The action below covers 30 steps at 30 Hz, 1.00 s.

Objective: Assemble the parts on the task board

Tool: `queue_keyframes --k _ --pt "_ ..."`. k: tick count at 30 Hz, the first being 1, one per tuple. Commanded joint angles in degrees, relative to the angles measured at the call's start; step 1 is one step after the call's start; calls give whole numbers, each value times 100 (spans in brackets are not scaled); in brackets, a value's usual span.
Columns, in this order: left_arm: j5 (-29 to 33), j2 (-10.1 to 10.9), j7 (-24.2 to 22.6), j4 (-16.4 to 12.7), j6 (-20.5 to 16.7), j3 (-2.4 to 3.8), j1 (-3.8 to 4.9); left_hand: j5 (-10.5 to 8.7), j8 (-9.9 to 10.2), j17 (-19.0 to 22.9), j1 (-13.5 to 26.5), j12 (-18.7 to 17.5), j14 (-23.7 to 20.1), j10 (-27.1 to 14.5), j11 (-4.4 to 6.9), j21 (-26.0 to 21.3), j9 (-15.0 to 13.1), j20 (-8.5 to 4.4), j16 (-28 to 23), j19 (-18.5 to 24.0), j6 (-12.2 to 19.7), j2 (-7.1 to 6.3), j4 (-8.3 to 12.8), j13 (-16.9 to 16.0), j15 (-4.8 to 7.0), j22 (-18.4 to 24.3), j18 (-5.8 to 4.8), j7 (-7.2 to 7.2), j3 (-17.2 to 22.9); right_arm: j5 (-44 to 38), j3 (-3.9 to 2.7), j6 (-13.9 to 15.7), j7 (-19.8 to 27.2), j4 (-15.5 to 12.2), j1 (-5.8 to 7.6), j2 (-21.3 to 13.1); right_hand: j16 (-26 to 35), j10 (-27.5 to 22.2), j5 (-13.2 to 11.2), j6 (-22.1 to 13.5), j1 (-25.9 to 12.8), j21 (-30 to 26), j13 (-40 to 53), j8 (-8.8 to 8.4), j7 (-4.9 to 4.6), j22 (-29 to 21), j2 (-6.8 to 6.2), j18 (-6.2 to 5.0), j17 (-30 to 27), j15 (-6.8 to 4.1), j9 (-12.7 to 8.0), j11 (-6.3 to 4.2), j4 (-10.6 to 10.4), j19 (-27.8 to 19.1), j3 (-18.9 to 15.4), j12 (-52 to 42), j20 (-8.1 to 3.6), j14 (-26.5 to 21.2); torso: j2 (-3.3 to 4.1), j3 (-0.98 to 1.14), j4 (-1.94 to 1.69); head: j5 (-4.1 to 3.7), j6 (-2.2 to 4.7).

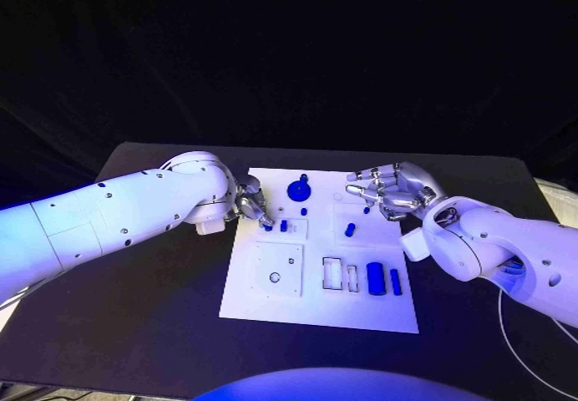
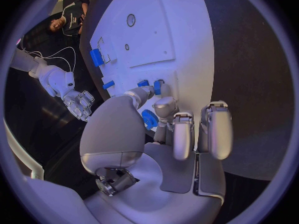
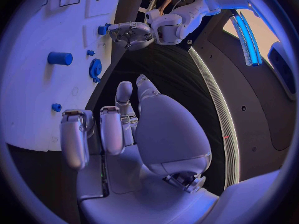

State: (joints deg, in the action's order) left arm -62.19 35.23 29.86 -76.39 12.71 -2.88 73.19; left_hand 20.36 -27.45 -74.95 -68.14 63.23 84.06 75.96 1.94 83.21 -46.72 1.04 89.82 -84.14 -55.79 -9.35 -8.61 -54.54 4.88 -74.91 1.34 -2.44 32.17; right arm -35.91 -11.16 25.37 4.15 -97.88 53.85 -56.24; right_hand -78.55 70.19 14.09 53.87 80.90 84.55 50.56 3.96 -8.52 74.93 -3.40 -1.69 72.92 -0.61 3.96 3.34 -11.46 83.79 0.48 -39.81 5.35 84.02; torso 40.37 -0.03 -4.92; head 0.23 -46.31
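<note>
I can read no text, label, brand, number or sign anywhere: the white board (image 1: 319, 313) in front of me bears only blank outlines and recesses, and the small blue parts (image 1: 375, 277) on it carry no markings that I can make out.

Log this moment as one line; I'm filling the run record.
left hand: fingers on small blue part at task board | right hand: hovering, holding nothing | gear: on board
</note>
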Motion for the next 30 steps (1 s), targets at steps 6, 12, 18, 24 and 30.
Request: queue_keyframes --k 6,12,18,24,30 --pt "-83 27 114 -5 199 -15 -19 23 -4 -1505 8 33 594 56 -3 19 3 -5 18 -310 -50 64 879 -10 14 -913 48 4 873 -23 1 -90 46 -12 -7 -1 27 15 6 -18 -47 -32 9 -7 3 495 19 -73 15 -54 0 -12 1 24 -31 -22 -35 253 0 -5 0 5 -11" --pt "-142 42 203 -13 33 -14 -19 31 -3 -1505 12 37 594 61 -2 23 6 -4 18 -312 -57 58 889 -15 15 -918 47 6 875 -24 1 -87 49 -14 -10 -3 27 15 6 -18 -47 -32 9 -7 3 495 19 -73 15 -54 0 -12 1 24 -31 -22 -35 253 0 3 5 11 -13" --pt "-167 38 262 -25 -108 -13 -19 38 -3 -1505 15 40 594 66 0 30 8 -4 18 -315 -63 57 894 -19 16 -924 45 7 878 -24 1 -88 52 -14 -12 0 27 15 6 -18 -47 -32 9 -7 3 495 19 -73 15 -54 0 -12 1 24 -31 -22 -35 253 -1 -2 0 16 -26" --pt "-172 37 265 -30 -164 -13 -20 43 -3 -1505 17 41 594 69 1 32 9 -4 18 -316 -67 58 896 -20 17 -927 44 8 880 -25 1 -92 54 -13 -13 -1 27 15 6 -18 -47 -32 9 -7 3 495 19 -73 15 -54 0 -12 1 24 -31 -22 -35 253 -4 1 2 23 -28" --pt "-173 34 253 -40 -132 -13 -20 46 -3 -1505 19 42 594 72 1 35 10 -3 18 -317 -70 59 897 -21 17 -930 43 8 881 -25 1 -103 55 -12 -14 1 27 15 6 -18 -47 -32 9 -7 3 495 19 -73 15 -54 0 -12 1 24 -31 -22 -35 253 -3 0 1 22 -29"
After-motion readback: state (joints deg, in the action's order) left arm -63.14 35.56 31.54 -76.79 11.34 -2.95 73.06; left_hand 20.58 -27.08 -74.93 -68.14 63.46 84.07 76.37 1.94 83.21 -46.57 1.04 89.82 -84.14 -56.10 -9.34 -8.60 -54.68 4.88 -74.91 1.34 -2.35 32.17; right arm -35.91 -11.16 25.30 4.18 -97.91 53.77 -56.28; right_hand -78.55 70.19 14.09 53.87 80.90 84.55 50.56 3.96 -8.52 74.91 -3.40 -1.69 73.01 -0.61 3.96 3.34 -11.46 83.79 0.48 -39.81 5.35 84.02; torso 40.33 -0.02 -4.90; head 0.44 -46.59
